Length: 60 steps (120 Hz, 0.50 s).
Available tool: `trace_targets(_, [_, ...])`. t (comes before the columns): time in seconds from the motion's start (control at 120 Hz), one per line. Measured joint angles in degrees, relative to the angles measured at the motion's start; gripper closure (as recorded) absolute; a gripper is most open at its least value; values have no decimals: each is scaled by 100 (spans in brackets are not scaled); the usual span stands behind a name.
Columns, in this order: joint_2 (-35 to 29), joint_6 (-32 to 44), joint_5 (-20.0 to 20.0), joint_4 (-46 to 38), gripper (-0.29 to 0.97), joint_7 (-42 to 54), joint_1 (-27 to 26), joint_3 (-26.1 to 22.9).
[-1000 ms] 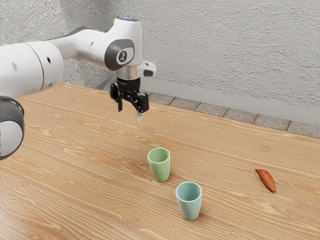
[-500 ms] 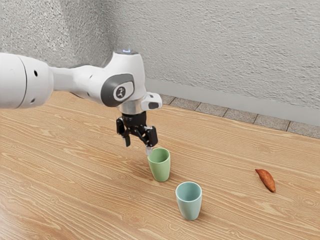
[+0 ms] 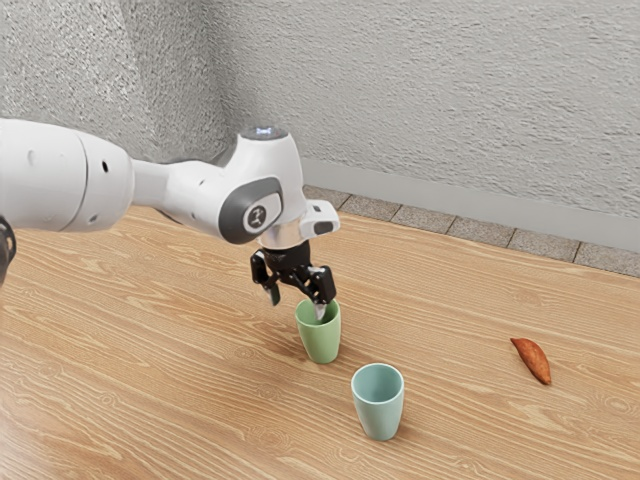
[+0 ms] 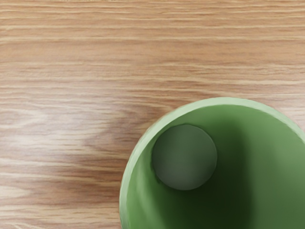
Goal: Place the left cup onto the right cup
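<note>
So the hand (image 3: pixel 297 303) is sitting right at the mouth of the green cup (image 3: pixel 319 340), pointing down. Its fingers are spread apart. The one on the exterior view's right dips just inside the cup's rim, and the other hangs outside the cup on the exterior view's left, clear of the wall as far as I can see. So nothing is gripped, and the cup isn't pinched from both sides.

The green cup stands upright on the wooden bench (image 3: pixel 150 330), roughly mid-bench. The blue cup (image 3: pixel 378 405) is also upright, a bit nearer the camera and toward the exterior view's right. The two are near each other but not touching.

In the wrist view you look straight down into the green cup (image 4: pixel 248 157). The round bottom is visible inside, and there's wood grain of the bench (image 4: pixel 95 71) around the rim.

Further toward the exterior view's right there's a small orange tapered thing (image 3: pixel 531 360) lying flat on the bench, well apart from both cups. I honestly can't tell what it is. A rough grey wall (image 3: pixel 450 90) runs along the far side.
</note>
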Motion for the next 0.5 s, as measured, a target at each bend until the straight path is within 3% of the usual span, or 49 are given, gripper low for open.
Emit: trace_targets(0.5, [241, 396, 40, 11, 1, -268, 0, 78])
